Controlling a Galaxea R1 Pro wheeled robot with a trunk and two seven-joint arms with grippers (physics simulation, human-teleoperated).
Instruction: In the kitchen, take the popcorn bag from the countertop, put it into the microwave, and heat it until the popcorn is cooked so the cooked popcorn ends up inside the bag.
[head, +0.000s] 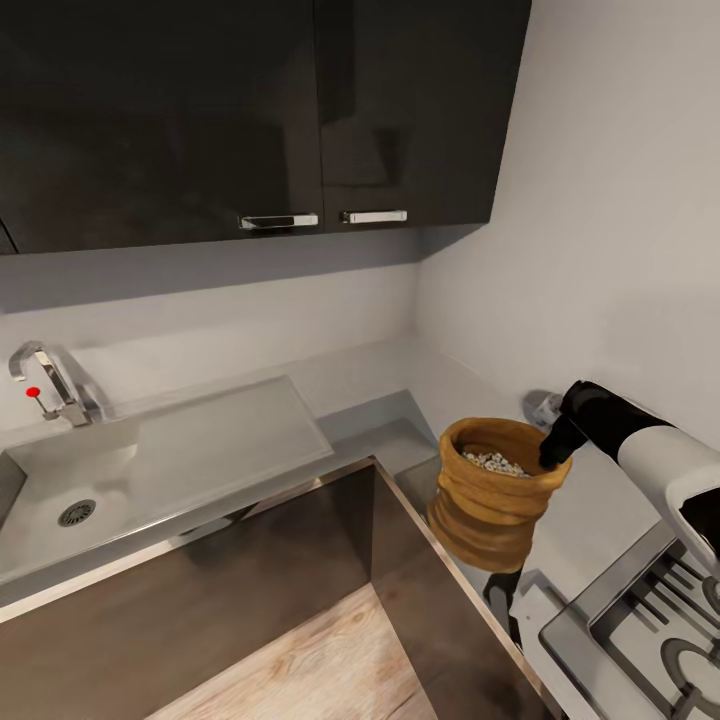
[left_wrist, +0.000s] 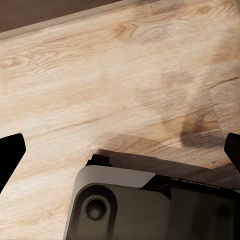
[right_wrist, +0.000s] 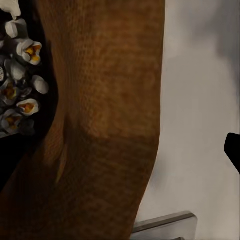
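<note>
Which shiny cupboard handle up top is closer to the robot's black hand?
The right-hand handle, on the narrower cupboard door nearer the corner wall. It sits more toward the right gripper at the popcorn bag than the left handle does.

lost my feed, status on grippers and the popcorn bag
Right gripper at popcorn bag rim, grip unclear. Left gripper open over floor. Bag on countertop by hob.

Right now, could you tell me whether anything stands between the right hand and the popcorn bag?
Nothing visible does. The right hand is already at the rim of the popcorn bag, on the side facing the wall, with the popcorn showing inside.
</note>
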